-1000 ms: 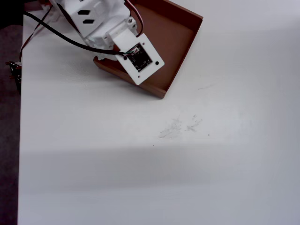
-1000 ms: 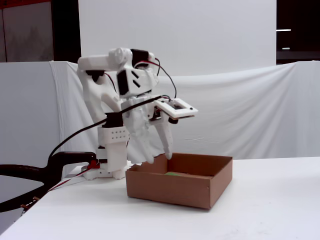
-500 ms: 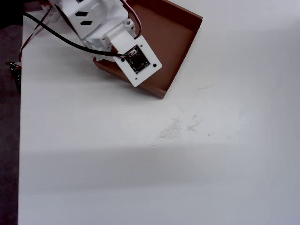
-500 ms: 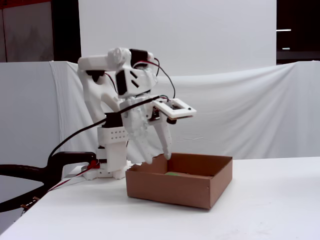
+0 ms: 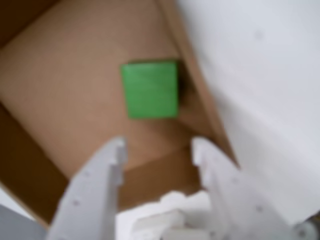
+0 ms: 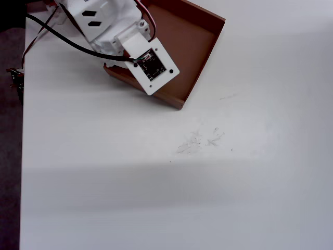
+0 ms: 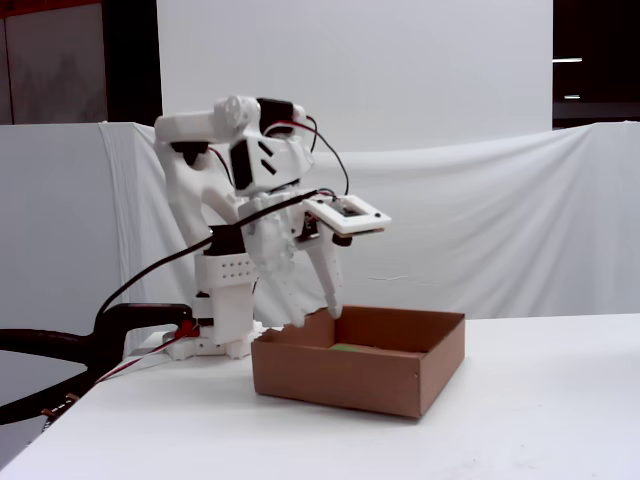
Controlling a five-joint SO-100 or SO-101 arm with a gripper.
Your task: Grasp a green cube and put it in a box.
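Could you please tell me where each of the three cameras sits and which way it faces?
Wrist view: rides behind the open gripper, looking down at the green cube lying in the box; both fingers show.
Overhead view: above the table, looking straight down; the arm covers part of the box.
Fixed view: table-level from the side; the whole arm stands behind the box.
All share the box; the cube shows as a green sliver in the fixed view.
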